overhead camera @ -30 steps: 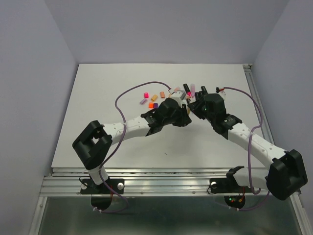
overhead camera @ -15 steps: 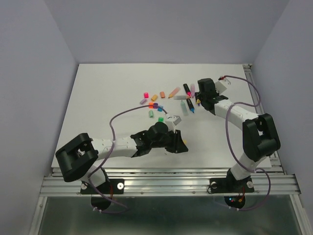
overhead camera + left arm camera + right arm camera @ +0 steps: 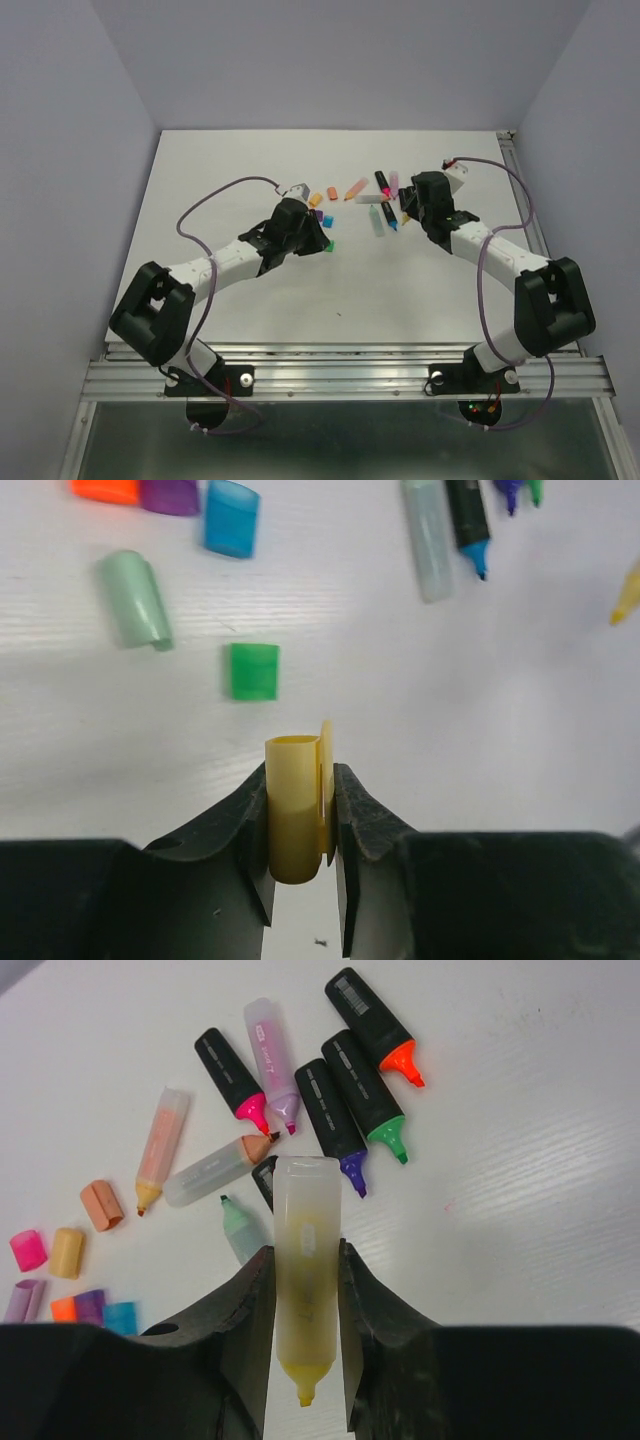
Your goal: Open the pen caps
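Observation:
My left gripper (image 3: pixel 300 780) is shut on a yellow pen cap (image 3: pixel 297 805), held just above the table and near a green cap (image 3: pixel 252 670). Mint (image 3: pixel 137 598), blue (image 3: pixel 231 518) and purple (image 3: pixel 170 495) caps lie beyond it. In the top view the left gripper (image 3: pixel 312 238) sits at the cap cluster (image 3: pixel 318 197). My right gripper (image 3: pixel 305 1260) is shut on an uncapped pastel yellow pen (image 3: pixel 305 1250), its tip pointing back at the camera. It hovers near the pile of uncapped pens (image 3: pixel 340 1110), and it shows in the top view (image 3: pixel 412 207).
Loose caps, pink (image 3: pixel 28 1250), peach (image 3: pixel 101 1205) and lilac (image 3: pixel 22 1300), lie left of the pens. Purple cables loop over both arms (image 3: pixel 215 200). A metal rail (image 3: pixel 522 190) runs along the table's right edge, and grey walls enclose the back and sides.
A second ago both grippers met at mid-table. They have parted. The left gripper swung to the near side, then back left to the cap cluster with the yellow cap. The right stays by the pens.

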